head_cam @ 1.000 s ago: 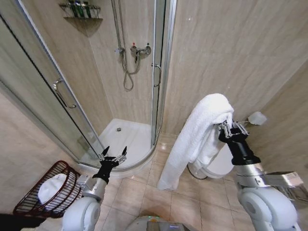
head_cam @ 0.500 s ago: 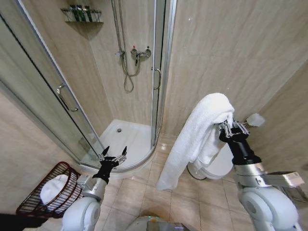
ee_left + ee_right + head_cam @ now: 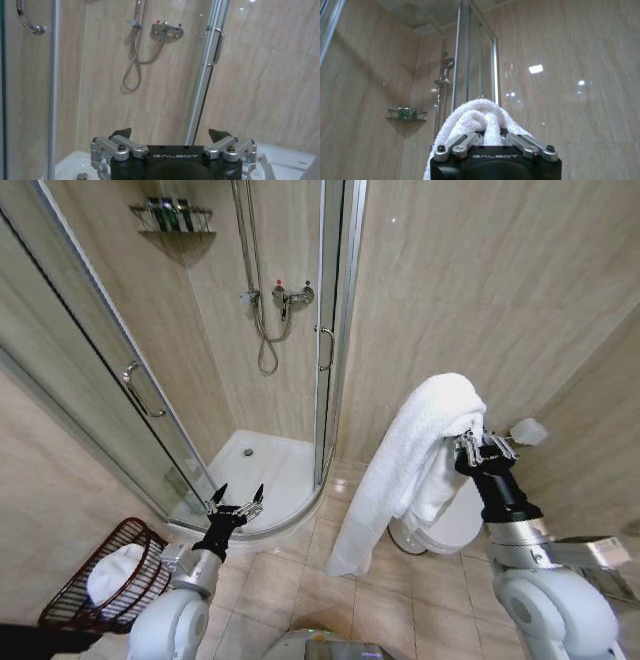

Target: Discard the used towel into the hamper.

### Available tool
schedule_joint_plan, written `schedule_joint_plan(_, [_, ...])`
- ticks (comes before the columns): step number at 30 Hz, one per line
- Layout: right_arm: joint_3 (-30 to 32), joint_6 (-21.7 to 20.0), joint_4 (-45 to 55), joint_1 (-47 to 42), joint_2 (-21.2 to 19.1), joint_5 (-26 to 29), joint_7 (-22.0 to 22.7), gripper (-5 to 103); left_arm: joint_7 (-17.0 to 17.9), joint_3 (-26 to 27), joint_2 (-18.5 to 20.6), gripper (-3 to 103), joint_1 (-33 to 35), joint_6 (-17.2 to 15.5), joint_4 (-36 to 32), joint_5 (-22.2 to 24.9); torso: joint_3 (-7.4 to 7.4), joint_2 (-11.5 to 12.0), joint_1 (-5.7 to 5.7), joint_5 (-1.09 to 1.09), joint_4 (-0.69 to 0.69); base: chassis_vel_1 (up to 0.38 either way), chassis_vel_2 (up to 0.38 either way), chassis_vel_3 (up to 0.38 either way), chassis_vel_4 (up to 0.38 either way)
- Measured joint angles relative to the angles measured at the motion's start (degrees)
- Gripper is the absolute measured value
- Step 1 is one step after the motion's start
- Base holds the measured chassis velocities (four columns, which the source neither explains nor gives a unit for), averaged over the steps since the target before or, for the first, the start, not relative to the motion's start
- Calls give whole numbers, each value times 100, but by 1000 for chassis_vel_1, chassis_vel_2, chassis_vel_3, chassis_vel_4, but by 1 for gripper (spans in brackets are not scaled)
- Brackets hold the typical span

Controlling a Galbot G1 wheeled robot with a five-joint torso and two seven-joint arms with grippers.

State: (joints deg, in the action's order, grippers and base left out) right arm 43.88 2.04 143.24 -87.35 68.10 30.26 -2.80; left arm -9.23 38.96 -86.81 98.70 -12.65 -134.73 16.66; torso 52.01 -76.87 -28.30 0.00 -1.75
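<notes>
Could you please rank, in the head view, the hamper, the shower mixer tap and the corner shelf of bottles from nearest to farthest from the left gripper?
From the open left gripper:
1. Hamper, low on its left.
2. Shower mixer tap, on the wall above.
3. Corner shelf, highest, top left.

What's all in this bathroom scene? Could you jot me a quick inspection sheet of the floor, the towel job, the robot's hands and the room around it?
Surface: beige tiled floor.
Job's things: white towel raised, draped from the right gripper; hamper on the floor to the robot's left, something white inside.
Clutter: nothing seen.
Grippers: right shut on the towel; left gripper open, holding nothing, pointing toward the shower.
Cables: nothing seen.
Surroundings: glass corner shower, corner shelf, toilet.
</notes>
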Motion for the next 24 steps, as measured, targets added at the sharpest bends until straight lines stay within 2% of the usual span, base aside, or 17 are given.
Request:
schedule_joint_plan(16, [-11, 12, 0, -2, 8, 2, -6, 14, 0, 0, 0, 100, 0, 0, 0, 0, -24, 45, 20, 0, 0, 0, 0, 0, 0])
schedule_joint_plan(24, [-56, 13, 0, 3, 15, -14, -15, 14, 0, 0, 0, 100, 0, 0, 0, 0, -34, 62, 27, 1, 0, 72, 73, 78, 71])
